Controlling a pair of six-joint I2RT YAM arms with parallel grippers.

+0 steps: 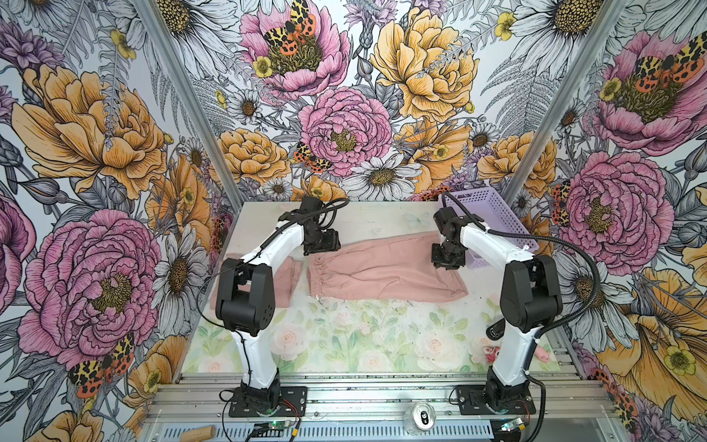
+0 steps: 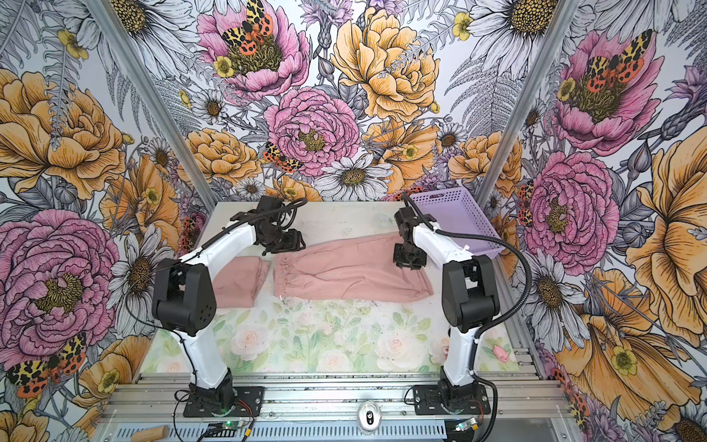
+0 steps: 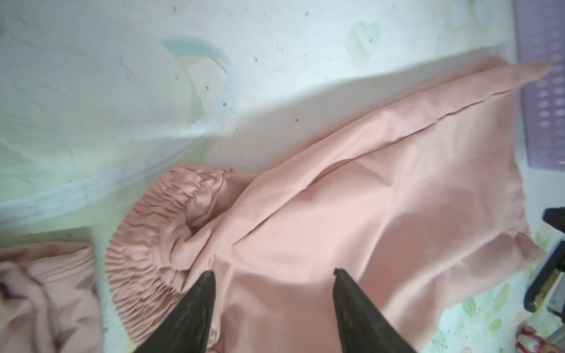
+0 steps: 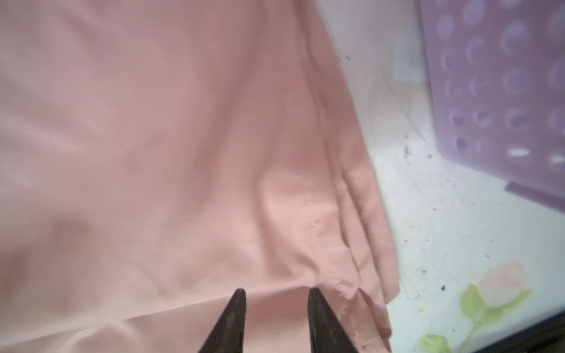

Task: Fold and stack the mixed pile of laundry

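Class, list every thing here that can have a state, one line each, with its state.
Shorts: spread flat, waistband gathered.
Smaller pink garment: folded, apart from the shorts.
Lavender basket: upright, far right corner.
Left gripper: jaws open, near the waistband.
Right gripper: jaws open, over the shorts' opposite end.

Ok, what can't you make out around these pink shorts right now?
- Smaller pink garment: partly hidden behind the left arm in both top views; cut off in the left wrist view.
- Right gripper touching the shorts? Right wrist view too blurred.
- Basket near corner: behind the right arm.
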